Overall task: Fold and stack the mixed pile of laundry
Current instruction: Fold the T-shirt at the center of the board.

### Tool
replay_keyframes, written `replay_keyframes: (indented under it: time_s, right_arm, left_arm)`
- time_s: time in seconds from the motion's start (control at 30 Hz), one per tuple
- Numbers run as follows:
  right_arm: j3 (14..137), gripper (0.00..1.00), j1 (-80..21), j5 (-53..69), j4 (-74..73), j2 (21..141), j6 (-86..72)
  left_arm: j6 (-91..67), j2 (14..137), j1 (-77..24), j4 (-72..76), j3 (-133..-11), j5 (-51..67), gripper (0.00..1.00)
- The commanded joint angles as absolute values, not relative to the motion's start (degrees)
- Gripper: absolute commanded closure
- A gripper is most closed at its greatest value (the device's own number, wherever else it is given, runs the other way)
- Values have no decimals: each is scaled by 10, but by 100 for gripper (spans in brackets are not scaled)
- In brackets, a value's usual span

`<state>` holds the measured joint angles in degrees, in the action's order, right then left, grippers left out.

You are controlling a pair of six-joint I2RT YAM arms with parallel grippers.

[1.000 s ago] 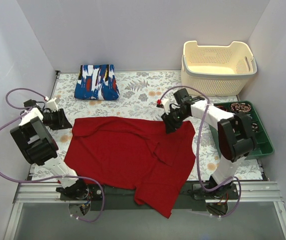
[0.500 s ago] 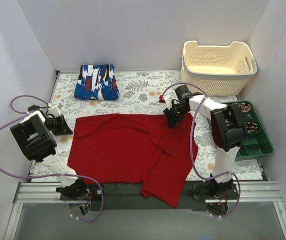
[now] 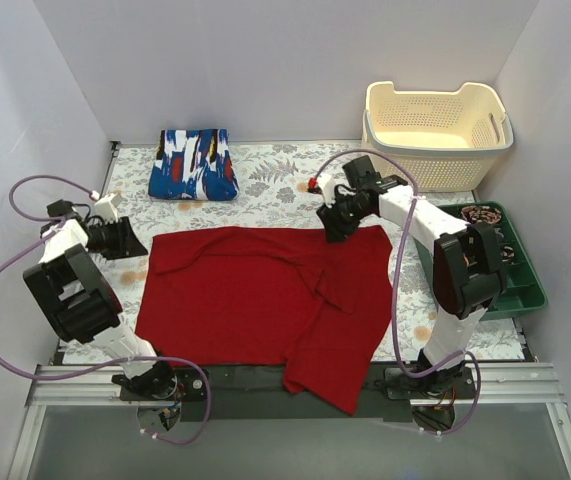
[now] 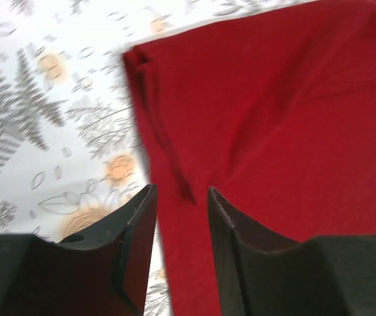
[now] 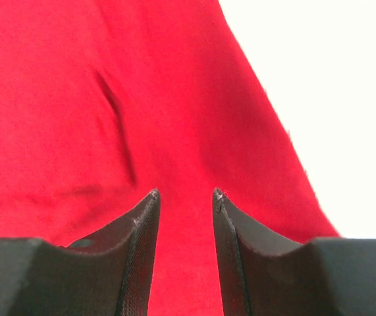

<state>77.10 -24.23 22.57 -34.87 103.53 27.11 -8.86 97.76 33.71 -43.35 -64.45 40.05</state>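
Top cam sits high behind the arm bases, looking down on the whole table (image 3: 275,180). The wrist cams peek past the left gripper (image 4: 181,189) and right gripper (image 5: 186,192), super close to the cloth. All three share the red garment (image 3: 255,290): left cam gets its left edge, right cam its right edge.

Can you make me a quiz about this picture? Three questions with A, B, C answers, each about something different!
1. Where does the cream basket stand?
A) at the far right corner of the table
B) at the near left corner
C) on the floor

2. What colour is the big spread-out garment?
A) green
B) deep red
C) yellow

3. How is the blue patterned garment lying?
A) hanging from a gripper
B) stuffed in the basket
C) folded into a neat rectangle

Answers:
1 A: it sits at the back right, by the wall.
2 B: it looks red in every view.
3 C: it rests folded at the far left.
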Motion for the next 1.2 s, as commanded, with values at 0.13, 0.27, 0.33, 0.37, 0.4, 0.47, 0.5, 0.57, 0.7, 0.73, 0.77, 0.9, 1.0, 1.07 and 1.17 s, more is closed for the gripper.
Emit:
replay_keyframes:
  time_s: [0.13, 0.27, 0.33, 0.37, 0.4, 0.47, 0.5, 0.57, 0.7, 0.73, 0.77, 0.9, 1.0, 1.07, 1.17]
  right_arm:
    - [858, 54, -342, 240, -353, 1069, 251]
    - [875, 50, -377, 202, -338, 1102, 253]
    - [881, 50, -393, 192, -329, 1120, 255]
    - [883, 50, -398, 183, -326, 1124, 256]
    - [886, 50, -406, 179, -320, 1133, 256]
    - [889, 51, -413, 173, -314, 1139, 257]
    - [892, 51, -419, 171, -310, 1146, 257]
    - [897, 51, -424, 169, -309, 1153, 257]
    - [909, 51, -435, 163, -301, 1166, 251]
    - [911, 52, -437, 161, -300, 1167, 251]
    - [911, 52, -439, 155, -297, 1169, 250]
    - [923, 52, -441, 149, -293, 1184, 245]
    - [931, 52, -444, 144, -293, 1195, 247]
    - [932, 52, -445, 144, -294, 1200, 250]
    - [930, 51, -447, 138, -293, 1208, 252]
  left_arm:
    - [-109, 949, 301, -462, -627, 429, 56]
    - [-135, 961, 301, -449, -621, 400, 55]
    - [-141, 969, 301, -451, -621, 391, 55]
    - [-141, 971, 301, -458, -620, 391, 55]
    - [-141, 976, 301, -461, -616, 396, 55]
    - [-142, 976, 301, -462, -611, 402, 55]
    - [-143, 976, 301, -461, -605, 403, 55]
    - [-148, 979, 300, -459, -599, 405, 55]
    - [-150, 983, 300, -455, -593, 406, 55]
    - [-152, 983, 300, -454, -590, 404, 55]
    - [-153, 985, 300, -451, -590, 405, 55]
    - [-155, 992, 297, -452, -593, 405, 55]
    - [-156, 996, 294, -452, -596, 407, 55]
    - [-158, 998, 294, -451, -599, 408, 55]
    - [-161, 1003, 292, -451, -600, 410, 55]
